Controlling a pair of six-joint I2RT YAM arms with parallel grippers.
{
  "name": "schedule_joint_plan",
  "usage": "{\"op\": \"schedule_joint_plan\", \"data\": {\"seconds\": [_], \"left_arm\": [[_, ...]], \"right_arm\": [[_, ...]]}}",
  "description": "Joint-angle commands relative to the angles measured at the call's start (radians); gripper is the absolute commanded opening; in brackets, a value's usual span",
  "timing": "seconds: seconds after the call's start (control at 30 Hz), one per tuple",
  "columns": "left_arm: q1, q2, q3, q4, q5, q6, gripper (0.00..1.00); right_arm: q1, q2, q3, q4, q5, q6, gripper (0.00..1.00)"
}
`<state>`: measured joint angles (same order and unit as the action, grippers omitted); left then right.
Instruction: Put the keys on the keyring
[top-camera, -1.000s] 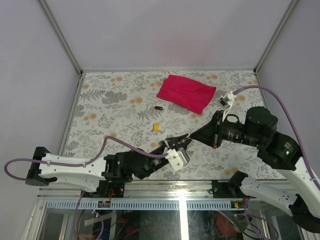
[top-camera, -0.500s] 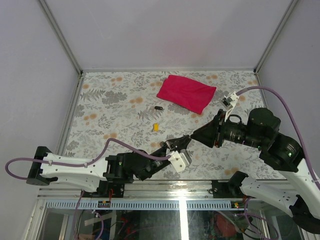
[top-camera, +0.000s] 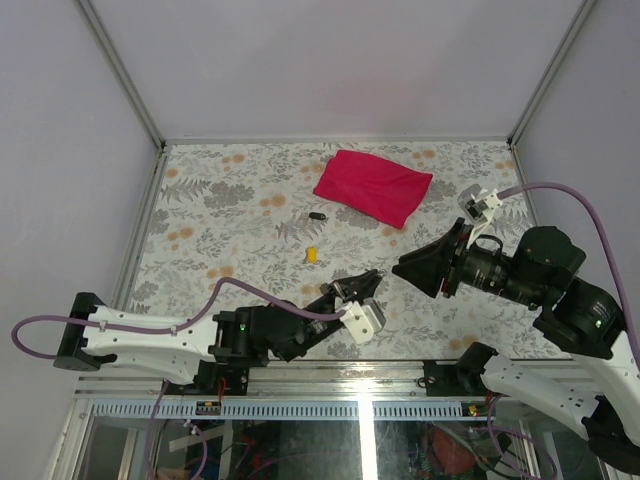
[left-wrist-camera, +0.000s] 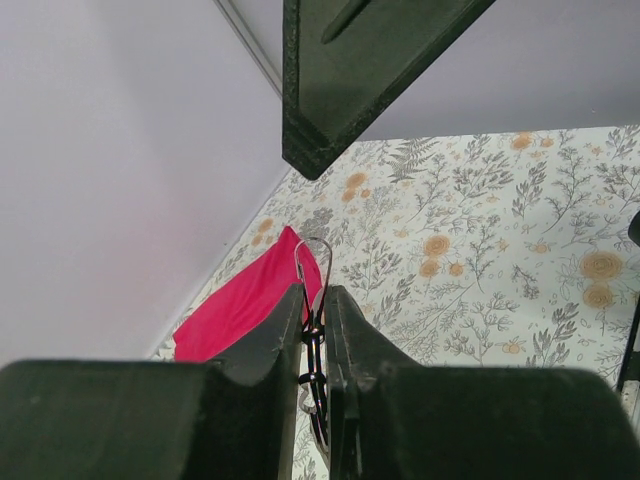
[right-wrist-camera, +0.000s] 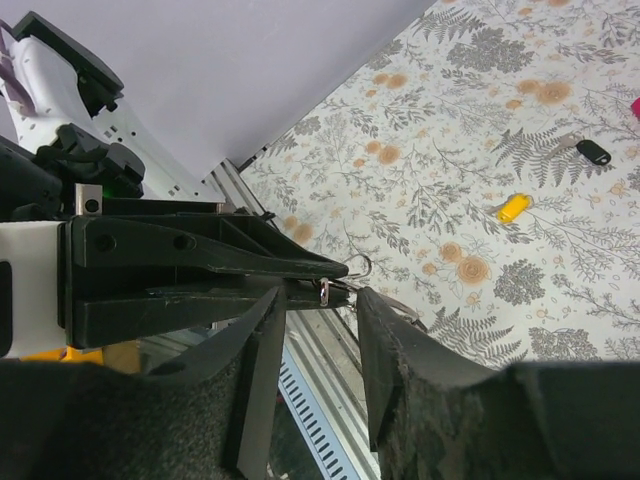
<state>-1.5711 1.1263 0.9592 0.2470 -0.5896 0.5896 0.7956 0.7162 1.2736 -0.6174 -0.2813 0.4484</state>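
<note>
Left hand (left-wrist-camera: 315, 300) pinches the thin silver metal keyring (left-wrist-camera: 312, 262) over the floral tabletop (top-camera: 230, 190). Right hand (right-wrist-camera: 318, 300) is spread and empty just beside it. Small yellow plastic-headed key (top-camera: 312, 254) lies loose, not yet threaded.

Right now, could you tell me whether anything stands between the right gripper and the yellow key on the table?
Only the left gripper, shut on the keyring, sits just in front of the open right gripper. The yellow key lies beyond it and to one side, with bare table around it.
</note>
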Motion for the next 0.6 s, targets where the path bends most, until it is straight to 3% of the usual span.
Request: {"op": "schedule_joint_plan", "data": {"seconds": [0.0, 0.33, 0.57], "left_arm": [[-0.012, 0.004, 0.043, 0.056, -0.03, 0.008, 0.0], [-0.012, -0.029, 0.056, -0.08, -0.162, -0.11, 0.0], [0.043, -0.079, 0.065, -0.271, -0.122, -0.213, 0.0]], "right_arm": [[-0.002, 0.017, 0.004, 0.013, -0.003, -0.05, 0.42], [-0.001, 0.035, 0.012, -0.095, 0.337, -0.071, 0.49], [-0.002, 0.172, -0.011, -0.117, 0.389, -0.046, 0.49]]}}
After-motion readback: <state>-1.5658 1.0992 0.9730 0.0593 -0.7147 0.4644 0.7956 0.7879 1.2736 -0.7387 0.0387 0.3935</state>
